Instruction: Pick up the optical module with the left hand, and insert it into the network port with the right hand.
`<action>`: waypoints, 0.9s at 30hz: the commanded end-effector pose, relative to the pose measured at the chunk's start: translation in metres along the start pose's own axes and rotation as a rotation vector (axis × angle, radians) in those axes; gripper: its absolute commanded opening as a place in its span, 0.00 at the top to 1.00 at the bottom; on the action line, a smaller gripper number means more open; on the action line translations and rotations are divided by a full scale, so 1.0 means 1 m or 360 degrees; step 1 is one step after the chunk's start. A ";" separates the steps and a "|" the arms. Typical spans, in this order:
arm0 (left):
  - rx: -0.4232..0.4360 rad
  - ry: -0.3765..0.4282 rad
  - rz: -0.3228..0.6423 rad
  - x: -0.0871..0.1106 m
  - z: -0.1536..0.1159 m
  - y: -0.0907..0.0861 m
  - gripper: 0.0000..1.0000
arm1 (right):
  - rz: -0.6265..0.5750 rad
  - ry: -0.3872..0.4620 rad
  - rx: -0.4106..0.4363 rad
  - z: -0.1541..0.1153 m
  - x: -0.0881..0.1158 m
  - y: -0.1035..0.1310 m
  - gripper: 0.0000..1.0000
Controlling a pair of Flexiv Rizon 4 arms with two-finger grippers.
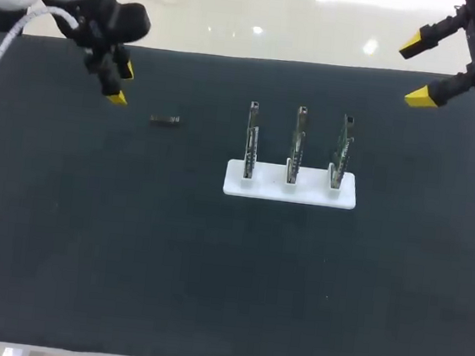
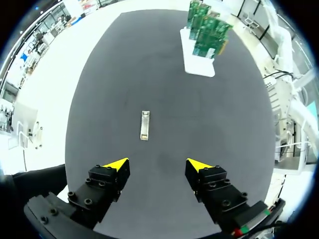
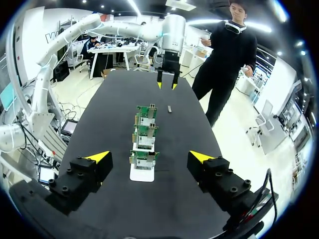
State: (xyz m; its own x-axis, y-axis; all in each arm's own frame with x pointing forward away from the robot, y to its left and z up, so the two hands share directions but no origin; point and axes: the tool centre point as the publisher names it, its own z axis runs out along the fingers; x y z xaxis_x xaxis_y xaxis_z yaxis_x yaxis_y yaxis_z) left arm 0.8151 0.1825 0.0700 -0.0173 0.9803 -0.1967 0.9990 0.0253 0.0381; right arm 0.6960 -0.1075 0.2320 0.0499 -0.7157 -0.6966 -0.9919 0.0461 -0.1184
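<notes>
The optical module (image 1: pixel 165 119), a small silver-grey bar, lies flat on the black mat left of the card stand; the left wrist view shows the module (image 2: pixel 144 125) ahead of my left gripper (image 2: pixel 157 164), lengthwise, a little off to one finger's side. My left gripper (image 1: pixel 121 83) hangs open above the mat's far left, just left of the module. Three green network cards (image 1: pixel 296 146) stand upright in a white base (image 1: pixel 290 187) at the middle. My right gripper (image 1: pixel 420 71) is open above the far right corner; in its wrist view the right gripper (image 3: pixel 149 157) faces the cards (image 3: pixel 144 135).
The black mat (image 1: pixel 127 260) covers the table. In the right wrist view my left gripper (image 3: pixel 166 85) hangs beyond the cards near the module (image 3: pixel 169 108).
</notes>
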 end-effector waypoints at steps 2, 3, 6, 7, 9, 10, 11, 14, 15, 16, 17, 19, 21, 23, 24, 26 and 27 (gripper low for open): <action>-0.0079 0.0031 -0.0009 -0.007 0.018 0.001 0.00 | -0.0001 -0.0004 0.0001 0.000 0.000 0.000 0.00; -0.0074 0.0042 -0.0014 -0.008 0.020 0.002 0.00 | -0.0001 -0.0004 0.0001 0.000 0.000 0.000 0.00; -0.0077 0.0039 -0.0021 -0.010 0.028 0.004 0.00 | -0.0001 -0.0004 0.0001 0.000 0.000 0.000 0.00; -0.0070 0.0047 -0.0023 -0.011 0.030 0.005 0.00 | -0.0001 -0.0004 0.0001 0.000 0.000 0.000 0.00; -0.0079 0.0043 -0.0022 -0.011 0.035 0.006 0.00 | -0.0001 -0.0004 0.0001 0.000 0.000 0.000 0.00; -0.0074 0.0045 -0.0028 -0.011 0.037 0.007 0.00 | -0.0001 -0.0004 0.0001 0.000 0.000 0.000 0.00; -0.0073 0.0046 -0.0029 -0.011 0.039 0.007 0.00 | -0.0001 -0.0004 0.0001 0.000 0.000 0.000 0.00; -0.0061 0.0060 -0.0035 -0.011 0.046 0.010 0.00 | -0.0001 -0.0004 0.0001 0.000 0.000 0.000 0.00; -0.0063 0.0071 -0.0044 -0.012 0.047 0.011 0.00 | -0.0001 -0.0004 0.0001 0.000 0.000 0.000 0.00; -0.0064 0.0082 -0.0050 -0.012 0.048 0.012 0.00 | -0.0001 -0.0004 0.0001 0.000 0.000 0.000 0.00; -0.0070 0.0084 -0.0049 -0.012 0.050 0.013 0.00 | -0.0001 -0.0004 0.0001 0.000 0.000 0.000 0.00; -0.0067 0.0089 -0.0055 -0.012 0.052 0.014 0.00 | -0.0001 -0.0004 0.0001 0.000 0.000 0.000 0.00; -0.0068 0.0092 -0.0063 -0.014 0.053 0.016 0.00 | -0.0001 -0.0004 0.0001 0.000 0.000 0.000 0.00; -0.0067 0.0097 -0.0069 -0.016 0.055 0.019 0.00 | -0.0001 -0.0004 0.0001 0.000 0.000 0.000 0.00; -0.0066 0.0099 -0.0076 -0.018 0.056 0.020 0.00 | -0.0001 -0.0004 0.0001 0.000 0.000 0.000 0.00; -0.0051 0.0117 -0.0072 -0.018 0.057 0.022 0.00 | -0.0001 -0.0004 0.0001 0.000 0.000 0.000 0.00; -0.0050 0.0120 -0.0067 -0.019 0.058 0.023 0.00 | -0.0001 -0.0004 0.0001 0.000 0.000 0.000 0.00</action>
State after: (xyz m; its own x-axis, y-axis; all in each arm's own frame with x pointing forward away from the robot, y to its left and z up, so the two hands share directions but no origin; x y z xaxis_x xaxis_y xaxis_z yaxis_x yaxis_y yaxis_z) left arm 0.8306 0.1583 0.0183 -0.0651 0.9883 -0.1379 0.9939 0.0765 0.0794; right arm 0.6960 -0.1076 0.2320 0.0498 -0.7157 -0.6966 -0.9919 0.0462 -0.1184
